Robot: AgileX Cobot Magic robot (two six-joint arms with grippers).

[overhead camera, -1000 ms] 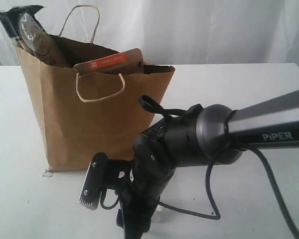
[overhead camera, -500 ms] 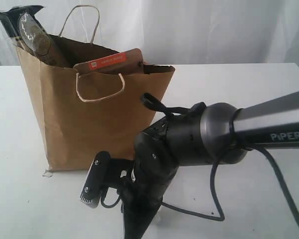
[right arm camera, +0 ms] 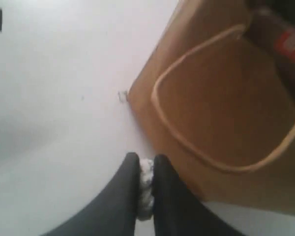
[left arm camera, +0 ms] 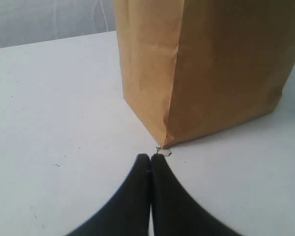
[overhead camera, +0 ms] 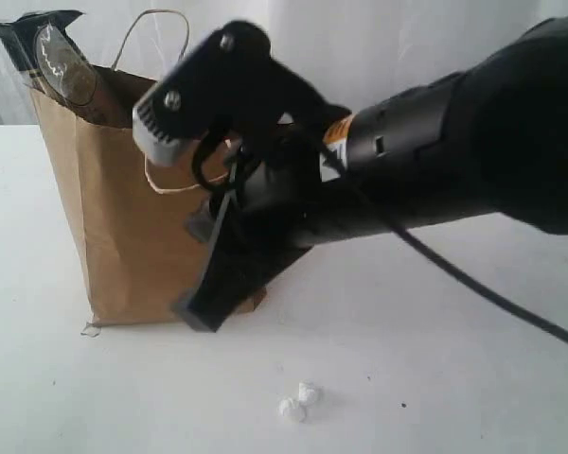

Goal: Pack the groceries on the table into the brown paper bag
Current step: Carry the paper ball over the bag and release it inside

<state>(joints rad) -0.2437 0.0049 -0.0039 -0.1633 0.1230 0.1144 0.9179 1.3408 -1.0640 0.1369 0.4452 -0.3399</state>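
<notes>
Though its bulky black forearm fills the exterior view to the right of the brown paper bag point(overhead camera: 114, 218), the right arm can be traced slanting down across the bag's front. Its wrist camera point(overhead camera: 166, 118) sits uppermost near the bag's rim, and the right end effector point(overhead camera: 197, 312) points down beside the bag's lower front edge; it is well clear of the tabletop point(overhead camera: 435, 378). Its fingers point(right arm camera: 123, 196) are drawn close and pinch a crumpled white lump point(right arm camera: 145, 189) between them, just beside the bag's front wall.

The left arm shows only through its own wrist camera: the left end effector point(left arm camera: 150, 158) is pressed together and aimed at a bottom corner of the bag, where a scrap of clear tape point(left arm camera: 163, 151) sticks out.

The bag stands upright on the tabletop. The long spaghetti packet point(overhead camera: 52, 52) juts from the bag's top at the corner away from the right arm, its dark upper end reaching the frame edge. The brown orange-labelled pouch point(right arm camera: 285, 44) appears only as a blurred orange patch inside the bag's mouth in the right wrist view; in the exterior view the arm covers it. Two small white lumps point(overhead camera: 298, 402) lie on the tabletop in front of the bag. Whatever else the bag holds is hidden by its walls
</notes>
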